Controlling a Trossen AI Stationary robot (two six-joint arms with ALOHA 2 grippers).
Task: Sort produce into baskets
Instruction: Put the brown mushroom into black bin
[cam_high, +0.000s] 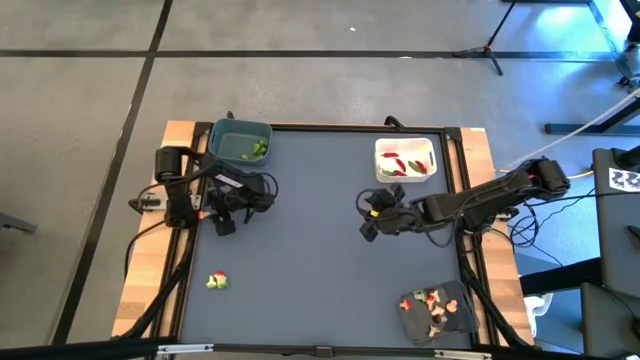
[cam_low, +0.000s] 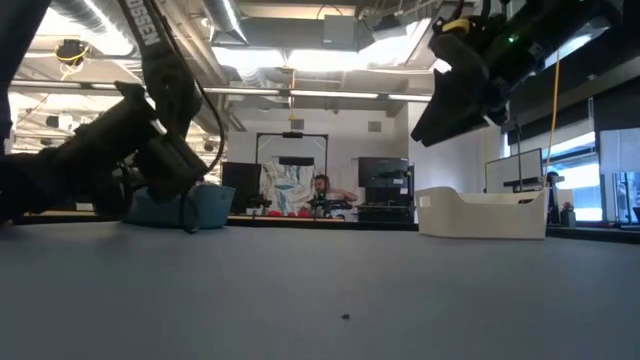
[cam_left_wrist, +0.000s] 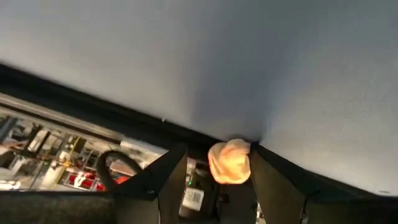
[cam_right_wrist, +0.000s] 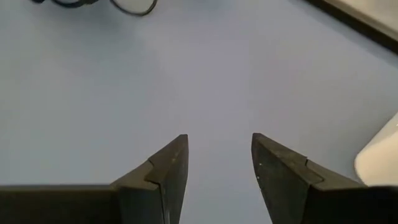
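Observation:
My left gripper (cam_high: 224, 222) is at the table's left side, just in front of the blue-grey tub (cam_high: 240, 140), which holds green produce. It is part open around a pale tan piece of produce (cam_left_wrist: 230, 163). My right gripper (cam_high: 368, 216) is open and empty, lifted above the table's middle (cam_right_wrist: 217, 155), in front of the white tub (cam_high: 405, 160) with red and green pieces. The dark grey tray (cam_high: 438, 312) at the near right holds tan and red pieces. A small cluster of yellow-green and red produce (cam_high: 217, 281) lies on the table at the near left. My left gripper has the pale tan piece between its two parted fingertips (cam_left_wrist: 264, 165), not yet held. The piece lies against one finger; a small gap shows toward the other. It still lies at the table's left edge.
The table top (cam_high: 320, 260) is a dark grey mat with a black frame and wooden side strips. In the low view the white tub (cam_low: 480, 212) stands at the right and the blue-grey tub (cam_low: 215, 208) at the left. A person sits far behind the table.

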